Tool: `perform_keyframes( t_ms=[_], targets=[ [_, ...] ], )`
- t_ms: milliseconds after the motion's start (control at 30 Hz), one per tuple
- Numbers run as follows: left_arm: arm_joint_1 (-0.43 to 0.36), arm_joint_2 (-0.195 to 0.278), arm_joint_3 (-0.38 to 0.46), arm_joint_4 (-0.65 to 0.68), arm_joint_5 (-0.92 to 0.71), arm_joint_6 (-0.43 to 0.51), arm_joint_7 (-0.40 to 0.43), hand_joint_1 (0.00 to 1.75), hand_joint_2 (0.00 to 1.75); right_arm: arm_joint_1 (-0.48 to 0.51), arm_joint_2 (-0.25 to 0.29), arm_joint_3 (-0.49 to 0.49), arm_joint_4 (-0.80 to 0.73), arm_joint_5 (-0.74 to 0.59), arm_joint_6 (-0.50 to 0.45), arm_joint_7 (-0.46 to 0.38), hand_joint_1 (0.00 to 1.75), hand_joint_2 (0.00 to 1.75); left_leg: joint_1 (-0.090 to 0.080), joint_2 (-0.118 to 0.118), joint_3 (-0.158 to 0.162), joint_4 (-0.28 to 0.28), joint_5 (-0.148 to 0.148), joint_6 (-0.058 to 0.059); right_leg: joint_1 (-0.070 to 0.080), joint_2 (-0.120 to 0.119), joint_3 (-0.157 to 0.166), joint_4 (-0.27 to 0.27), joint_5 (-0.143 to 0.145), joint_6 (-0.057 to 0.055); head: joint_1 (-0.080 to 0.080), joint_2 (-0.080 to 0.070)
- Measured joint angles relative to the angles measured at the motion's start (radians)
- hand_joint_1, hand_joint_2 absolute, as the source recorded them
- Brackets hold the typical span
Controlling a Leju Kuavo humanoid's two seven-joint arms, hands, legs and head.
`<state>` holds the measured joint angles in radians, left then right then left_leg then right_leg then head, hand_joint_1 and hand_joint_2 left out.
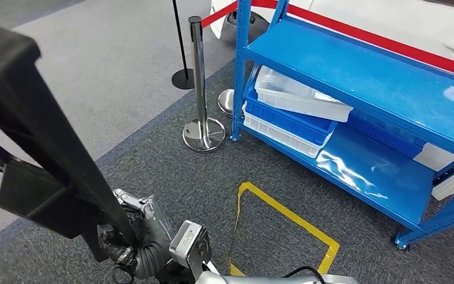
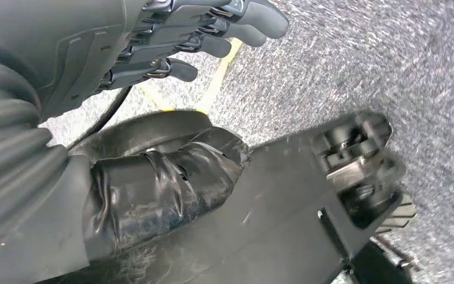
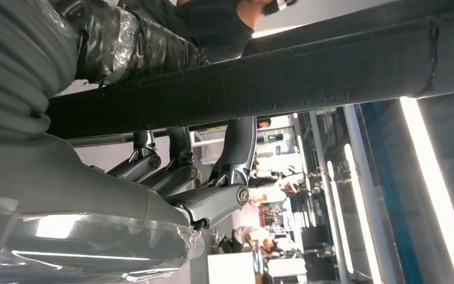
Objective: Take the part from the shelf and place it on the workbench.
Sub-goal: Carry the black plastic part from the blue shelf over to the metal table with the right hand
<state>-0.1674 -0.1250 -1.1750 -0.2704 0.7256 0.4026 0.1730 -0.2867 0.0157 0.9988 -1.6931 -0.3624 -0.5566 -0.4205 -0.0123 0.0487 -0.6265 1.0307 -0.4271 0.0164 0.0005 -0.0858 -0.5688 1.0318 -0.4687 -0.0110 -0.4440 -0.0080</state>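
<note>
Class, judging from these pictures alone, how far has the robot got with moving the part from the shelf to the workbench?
Done: the long black part is off the blue shelf. In hand: the right hand grips it from below; the left hand holds nothing, fingers open. Left: setting it on the workbench.

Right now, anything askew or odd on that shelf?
Yes. The white bin on the lower level of the blue shelf sits tilted, propped on the blue crate rather than lying flat. A clear plastic sheet lies crumpled on the deck beside them. No damage or spill shows.
</note>
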Motion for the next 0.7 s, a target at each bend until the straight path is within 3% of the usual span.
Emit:
perform_keyframes(
  t_ms=[67, 133, 200, 267, 300, 333, 367, 433, 500, 567, 633, 700],
  targets=[
    [0.006, 0.001, 0.003, 0.002, -0.036, 0.010, 0.012, 0.00, 1.75, -0.001, 0.000, 0.000, -0.001, 0.000, -0.013, -0.002, 1.75, 1.75, -0.004, -0.012, 0.004, -0.009, -0.003, 0.013, 0.003, -0.015, 0.005, -0.002, -0.005, 0.010, 0.020, 0.000],
    [0.017, 0.001, 0.002, 0.005, -0.078, 0.015, 0.020, 0.00, 1.75, -0.002, 0.000, 0.000, -0.004, 0.001, -0.022, -0.003, 1.75, 1.75, 0.002, -0.030, 0.013, -0.020, 0.001, 0.023, 0.000, -0.005, 0.005, 0.014, -0.020, 0.020, 0.039, 0.000],
    [0.021, 0.002, 0.002, 0.007, -0.062, 0.011, 0.010, 0.00, 1.75, -0.002, 0.000, 0.000, -0.006, 0.002, -0.033, -0.006, 1.75, 1.75, 0.009, -0.047, 0.019, -0.027, 0.007, 0.032, -0.005, 0.037, -0.033, 0.098, -0.068, 0.028, 0.065, 0.000],
    [0.021, 0.002, 0.006, 0.007, -0.018, 0.007, -0.009, 0.00, 1.75, 0.000, -0.002, 0.000, -0.006, 0.004, -0.047, -0.010, 1.75, 1.75, 0.009, -0.067, 0.019, -0.026, 0.007, 0.036, -0.008, 0.069, -0.096, 0.221, -0.115, 0.032, 0.092, 0.000],
    [0.021, 0.002, 0.009, 0.007, -0.010, 0.006, -0.013, 0.00, 1.75, 0.001, -0.003, 0.000, -0.006, 0.003, -0.052, -0.011, 1.75, 1.75, 0.009, -0.079, 0.018, -0.024, 0.007, 0.036, -0.009, 0.075, -0.118, 0.255, -0.117, 0.033, 0.105, 0.000],
    [0.021, 0.002, 0.011, 0.007, -0.017, 0.004, -0.009, 0.00, 1.75, 0.002, -0.005, 0.000, -0.006, -0.002, -0.052, -0.012, 1.75, 1.75, 0.010, -0.092, 0.018, -0.021, 0.005, 0.036, -0.010, 0.079, -0.122, 0.252, -0.099, 0.034, 0.115, 0.000],
    [0.021, 0.002, 0.012, 0.007, -0.033, 0.002, 0.001, 0.00, 1.75, 0.003, -0.007, 0.000, -0.007, -0.011, -0.049, -0.015, 1.75, 1.75, 0.010, -0.106, 0.018, -0.017, 0.004, 0.035, -0.012, 0.084, -0.109, 0.212, -0.066, 0.033, 0.126, 0.000],
    [0.017, 0.002, 0.008, 0.008, -0.077, -0.007, 0.026, 0.00, 1.75, 0.004, -0.009, 0.000, -0.007, -0.037, -0.037, -0.023, 1.75, 1.75, 0.010, -0.130, 0.015, -0.006, -0.001, 0.028, -0.016, 0.116, -0.061, 0.091, -0.003, 0.032, 0.144, 0.000],
    [0.010, 0.002, -0.005, 0.008, -0.114, -0.019, 0.048, 0.00, 1.75, 0.006, -0.011, -0.001, -0.009, -0.055, -0.026, -0.032, 1.75, 1.75, 0.012, -0.149, 0.006, 0.002, -0.004, 0.017, -0.018, 0.146, -0.034, 0.023, 0.014, 0.029, 0.155, 0.000],
    [0.004, 0.002, -0.020, 0.008, -0.133, -0.027, 0.059, 0.00, 1.75, 0.008, -0.013, -0.002, -0.014, -0.060, -0.022, -0.039, 1.75, 1.75, 0.015, -0.164, -0.001, 0.002, -0.003, 0.004, -0.016, 0.142, -0.029, 0.012, 0.013, 0.020, 0.162, 0.000],
    [0.001, 0.002, -0.032, 0.008, -0.139, -0.030, 0.064, 0.00, 1.75, 0.011, -0.015, -0.005, -0.021, -0.059, -0.023, -0.045, 1.75, 1.75, 0.017, -0.139, -0.011, 0.021, -0.016, -0.007, -0.017, 0.123, -0.022, 0.005, 0.018, 0.007, 0.167, 0.000],
    [-0.006, 0.001, -0.042, 0.008, -0.143, -0.035, 0.069, 0.00, 1.75, 0.015, -0.018, -0.009, -0.030, -0.058, -0.024, -0.049, 1.75, 1.75, 0.018, -0.090, -0.051, 0.106, -0.066, -0.016, -0.018, 0.100, -0.018, -0.001, 0.020, -0.002, 0.171, 0.000]
  ],
)
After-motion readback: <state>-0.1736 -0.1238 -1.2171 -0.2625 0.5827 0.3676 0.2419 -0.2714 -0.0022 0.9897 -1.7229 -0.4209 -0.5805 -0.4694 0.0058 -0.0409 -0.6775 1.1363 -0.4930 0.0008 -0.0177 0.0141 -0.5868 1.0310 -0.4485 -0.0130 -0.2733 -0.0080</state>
